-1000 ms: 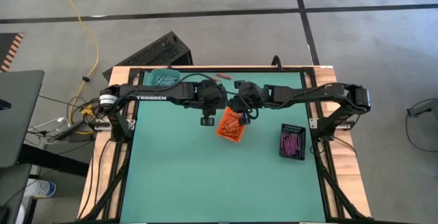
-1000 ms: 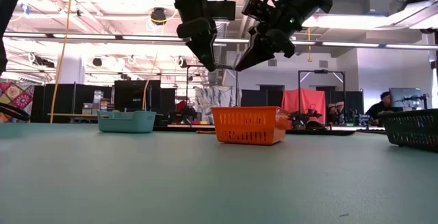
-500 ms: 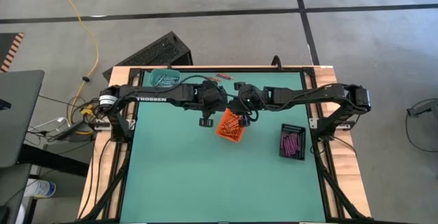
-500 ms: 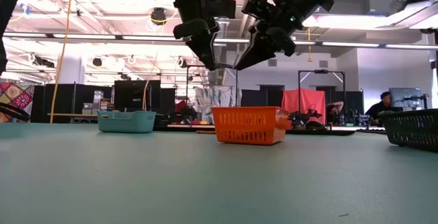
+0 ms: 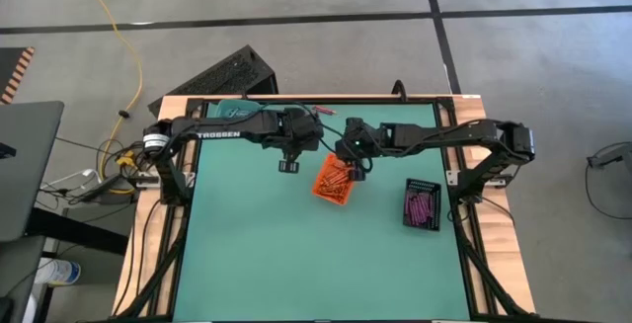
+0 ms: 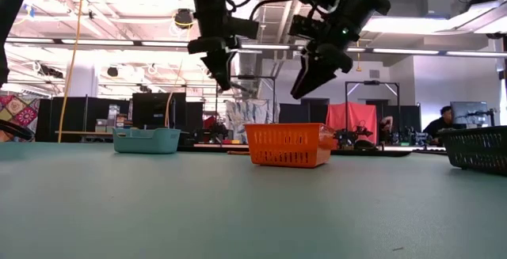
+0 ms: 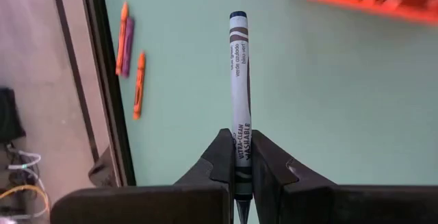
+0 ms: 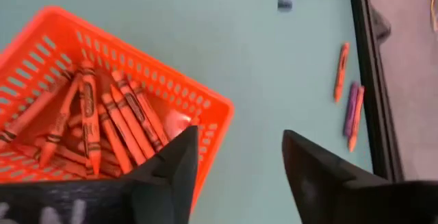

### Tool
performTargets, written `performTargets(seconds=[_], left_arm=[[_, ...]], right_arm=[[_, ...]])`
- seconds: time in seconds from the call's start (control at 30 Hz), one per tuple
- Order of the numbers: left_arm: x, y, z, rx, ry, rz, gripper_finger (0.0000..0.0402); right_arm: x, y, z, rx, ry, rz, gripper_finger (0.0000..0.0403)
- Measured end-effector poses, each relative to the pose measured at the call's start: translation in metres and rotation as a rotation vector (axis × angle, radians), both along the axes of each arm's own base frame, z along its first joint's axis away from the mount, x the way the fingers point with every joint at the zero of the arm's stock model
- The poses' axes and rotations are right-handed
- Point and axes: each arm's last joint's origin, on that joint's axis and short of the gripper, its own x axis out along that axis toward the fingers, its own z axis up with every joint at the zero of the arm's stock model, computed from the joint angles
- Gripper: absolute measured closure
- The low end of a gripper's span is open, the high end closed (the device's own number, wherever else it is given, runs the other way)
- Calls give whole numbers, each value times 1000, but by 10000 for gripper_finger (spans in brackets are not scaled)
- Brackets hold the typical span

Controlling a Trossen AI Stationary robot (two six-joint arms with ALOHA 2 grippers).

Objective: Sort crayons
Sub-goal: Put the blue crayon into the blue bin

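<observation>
Orange basket [image 8: 82,101] cut off at the edge; blue-grey crayon's [image 7: 239,107] lower end visible below fingers.

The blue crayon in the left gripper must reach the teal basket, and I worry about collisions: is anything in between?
Nothing visible. The left gripper holds the blue crayon above bare mat; the teal basket sits apart from the orange basket.

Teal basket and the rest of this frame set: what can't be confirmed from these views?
- Teal basket: contents only partly visible. Its wall blocks the low view; the left arm covers its lower part in the high view.
- Blue crayon in the left gripper: lower end visible below the fingers.
- Dark basket: cut off by the low view's edge.
- Loose crayons near the table edge: labels too small to read.
- Right gripper: open over the orange basket, holding nothing.
</observation>
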Motion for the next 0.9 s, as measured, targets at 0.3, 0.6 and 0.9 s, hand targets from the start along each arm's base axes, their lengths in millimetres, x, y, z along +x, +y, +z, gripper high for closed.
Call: performTargets(seconds=[0.3,0.6,0.9], left_arm=[[-6,14,-1,-24,26,11,395],[-4,9,-1,-39,34,-59,395],[-18,25,6,-24,66,6,395]], right_arm=[[-7,-12,-4,71,26,-124,179],[-12,-34,-3,103,-14,-263,188],[-21,-54,-4,123,-7,-354,188]])
